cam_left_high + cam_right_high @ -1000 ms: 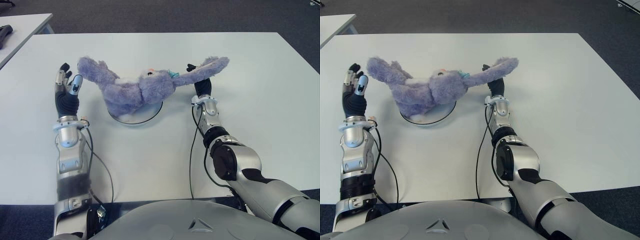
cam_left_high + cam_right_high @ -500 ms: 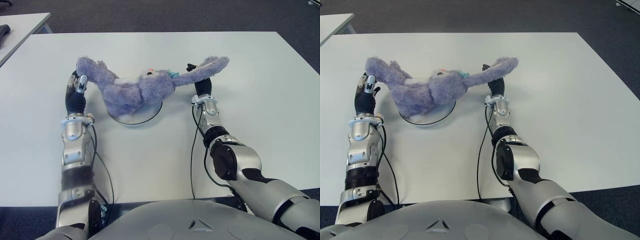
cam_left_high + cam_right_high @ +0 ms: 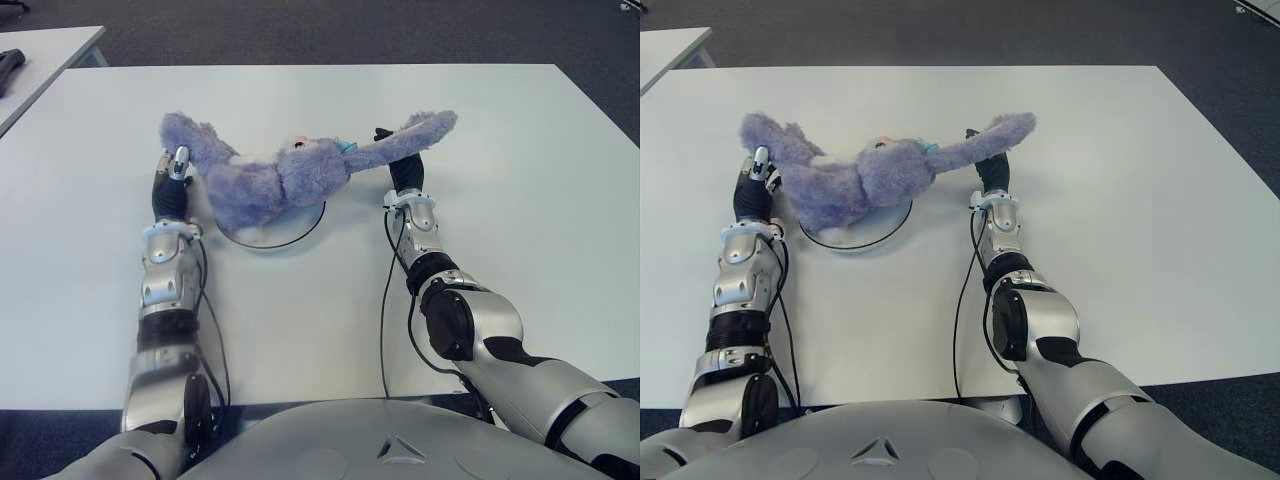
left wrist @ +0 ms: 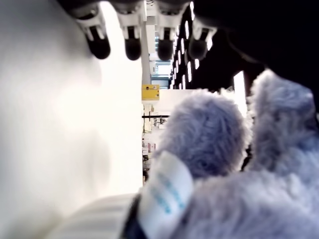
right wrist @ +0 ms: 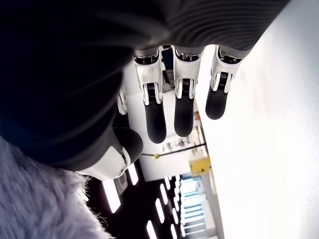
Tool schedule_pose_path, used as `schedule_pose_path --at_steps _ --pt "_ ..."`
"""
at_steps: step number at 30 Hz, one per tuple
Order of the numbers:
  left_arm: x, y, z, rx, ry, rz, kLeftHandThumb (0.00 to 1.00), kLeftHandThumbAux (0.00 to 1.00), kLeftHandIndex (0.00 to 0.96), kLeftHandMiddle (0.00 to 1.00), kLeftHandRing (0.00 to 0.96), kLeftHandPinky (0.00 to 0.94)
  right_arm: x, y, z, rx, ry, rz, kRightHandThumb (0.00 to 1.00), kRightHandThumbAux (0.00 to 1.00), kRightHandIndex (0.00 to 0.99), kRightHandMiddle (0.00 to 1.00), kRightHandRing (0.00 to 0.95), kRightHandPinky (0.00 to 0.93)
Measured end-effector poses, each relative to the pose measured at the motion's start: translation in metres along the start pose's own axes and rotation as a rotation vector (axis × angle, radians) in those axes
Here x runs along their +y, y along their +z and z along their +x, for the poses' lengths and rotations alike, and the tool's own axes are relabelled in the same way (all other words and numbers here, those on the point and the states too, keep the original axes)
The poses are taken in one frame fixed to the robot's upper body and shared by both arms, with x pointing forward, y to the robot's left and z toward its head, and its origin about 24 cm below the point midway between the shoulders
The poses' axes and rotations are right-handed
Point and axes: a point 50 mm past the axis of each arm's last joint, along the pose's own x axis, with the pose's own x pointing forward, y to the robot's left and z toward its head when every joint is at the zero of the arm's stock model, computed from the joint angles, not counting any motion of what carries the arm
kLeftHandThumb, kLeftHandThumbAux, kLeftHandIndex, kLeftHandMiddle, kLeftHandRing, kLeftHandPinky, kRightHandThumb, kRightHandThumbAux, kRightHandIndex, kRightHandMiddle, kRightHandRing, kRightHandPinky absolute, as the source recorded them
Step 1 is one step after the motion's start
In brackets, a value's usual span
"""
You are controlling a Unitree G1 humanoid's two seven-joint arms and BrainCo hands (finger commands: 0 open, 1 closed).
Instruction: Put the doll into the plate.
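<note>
The purple doll [image 3: 275, 178] lies across the plate [image 3: 300, 228], its long axis running from the left hand [image 3: 170, 190] to the right hand [image 3: 403, 172]. The left hand's fingers [image 4: 130, 37] are straight and spread, the right hand's partly curled, both gripping nothing; 1 limb drapes over the right hand, the other touches the left.
</note>
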Motion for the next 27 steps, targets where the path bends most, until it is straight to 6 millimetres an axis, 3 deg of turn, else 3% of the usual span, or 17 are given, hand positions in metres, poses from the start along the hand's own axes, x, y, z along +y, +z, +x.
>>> schedule_pose_path --at_steps 12,27 --pt "-0.010 -0.004 0.014 0.022 -0.011 -0.039 0.000 0.341 0.000 0.000 0.000 0.000 0.000 0.000 0.000 0.000 0.001 0.002 0.694 0.737 0.402 0.242 0.196 0.173" --pt "-0.022 -0.013 0.017 0.028 -0.039 -0.124 0.000 0.354 0.000 0.000 0.000 0.000 0.000 0.000 0.000 0.001 0.001 0.001 0.688 0.740 0.398 0.229 0.186 0.184"
